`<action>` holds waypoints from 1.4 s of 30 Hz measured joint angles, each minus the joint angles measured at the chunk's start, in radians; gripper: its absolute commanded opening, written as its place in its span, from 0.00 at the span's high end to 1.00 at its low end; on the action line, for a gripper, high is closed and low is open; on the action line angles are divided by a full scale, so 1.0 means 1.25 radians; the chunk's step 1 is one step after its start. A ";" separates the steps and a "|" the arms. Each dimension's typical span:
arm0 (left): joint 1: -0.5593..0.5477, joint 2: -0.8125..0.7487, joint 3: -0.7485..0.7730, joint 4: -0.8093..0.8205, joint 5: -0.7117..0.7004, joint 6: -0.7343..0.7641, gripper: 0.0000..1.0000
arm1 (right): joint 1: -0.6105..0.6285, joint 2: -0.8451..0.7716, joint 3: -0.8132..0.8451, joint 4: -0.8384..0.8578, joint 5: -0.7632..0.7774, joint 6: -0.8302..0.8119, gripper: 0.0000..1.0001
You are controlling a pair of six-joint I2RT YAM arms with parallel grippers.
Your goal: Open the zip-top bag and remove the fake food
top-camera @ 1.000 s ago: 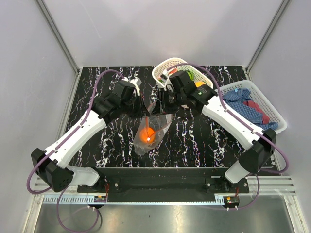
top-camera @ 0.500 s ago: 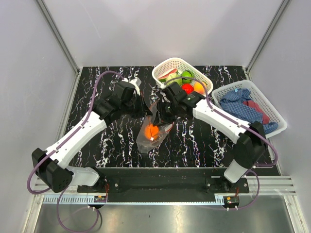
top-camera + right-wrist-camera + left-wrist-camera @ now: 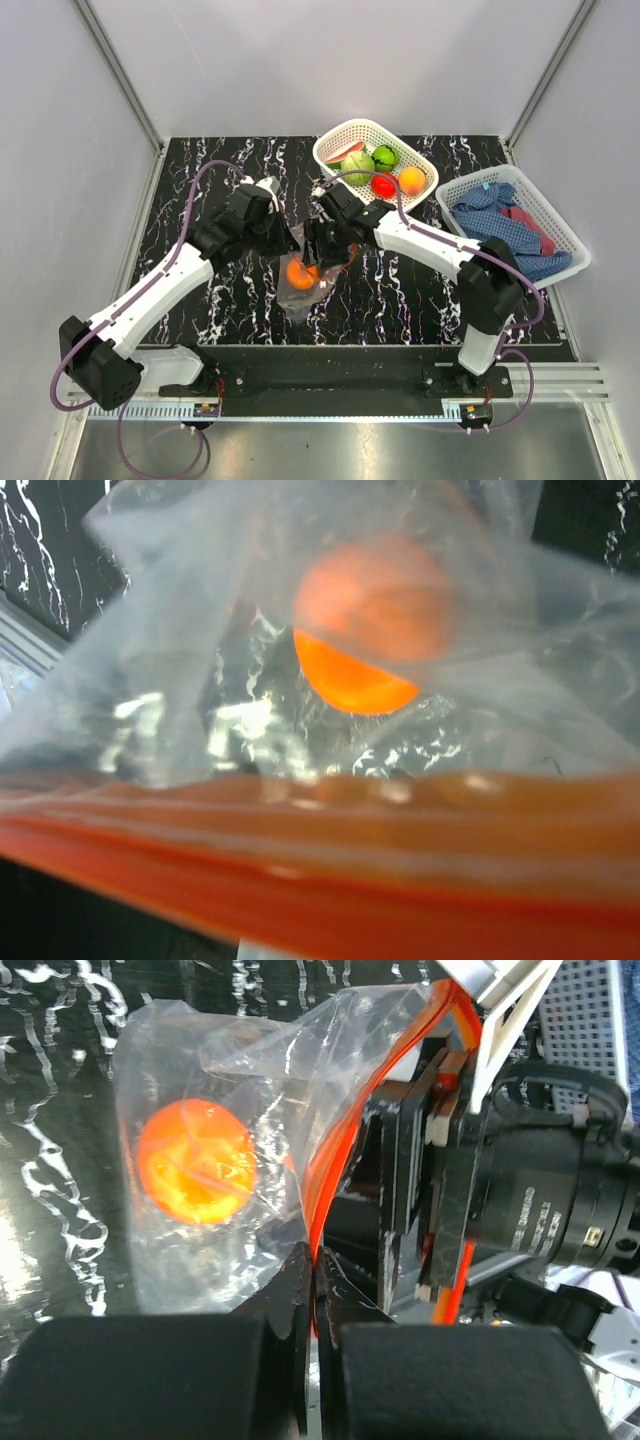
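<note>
Black marble-pattern table (image 3: 200, 170) carries the clear crinkly zip-top bag (image 3: 303, 297) with orange-red zip strip, mid-table. We see the left gripper (image 3: 314, 1272) clamped on the strip edge. We cannot tell the right gripper (image 3: 314, 252) grip at the mouth. The orange toy ball (image 3: 195, 1160) sits inside.

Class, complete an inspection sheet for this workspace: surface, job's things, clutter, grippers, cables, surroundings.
Surface: black marbled table.
Job's things: zip-top bag between the grippers, orange ball inside; other fake food in white basket.
Clutter: second basket holding blue and red cloths.
Grippers: left gripper shut on zip strip; right gripper at bag's mouth, jaws unclear.
Cables: purple cables along both arms.
Surroundings: grey walls.
</note>
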 measured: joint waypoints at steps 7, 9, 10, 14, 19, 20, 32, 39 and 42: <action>0.017 -0.029 -0.049 -0.003 -0.015 0.013 1.00 | 0.001 0.052 0.000 0.038 0.008 -0.012 0.36; 0.021 -0.034 -0.060 -0.004 -0.016 0.015 1.00 | 0.001 0.071 0.000 0.054 0.008 -0.016 0.36; 0.023 -0.037 -0.064 -0.005 -0.017 0.016 1.00 | 0.001 0.079 0.000 0.062 0.008 -0.018 0.36; 0.028 -0.040 -0.073 -0.005 -0.016 0.023 1.00 | 0.001 0.106 0.000 0.093 0.008 -0.027 0.35; 0.029 -0.040 -0.086 -0.002 -0.016 0.028 1.00 | 0.001 0.128 0.000 0.136 0.005 -0.033 0.35; 0.030 -0.040 -0.091 -0.002 -0.016 0.028 1.00 | 0.001 0.134 0.000 0.141 0.003 -0.033 0.36; 0.038 -0.054 -0.155 0.003 -0.016 0.028 1.00 | 0.003 0.203 -0.002 0.217 -0.057 -0.024 0.50; 0.054 -0.072 -0.171 0.002 -0.012 0.027 1.00 | 0.003 0.215 -0.005 0.275 -0.101 -0.031 0.92; 0.062 -0.084 -0.181 0.003 -0.010 0.027 1.00 | 0.003 0.211 -0.011 0.281 -0.103 -0.036 1.00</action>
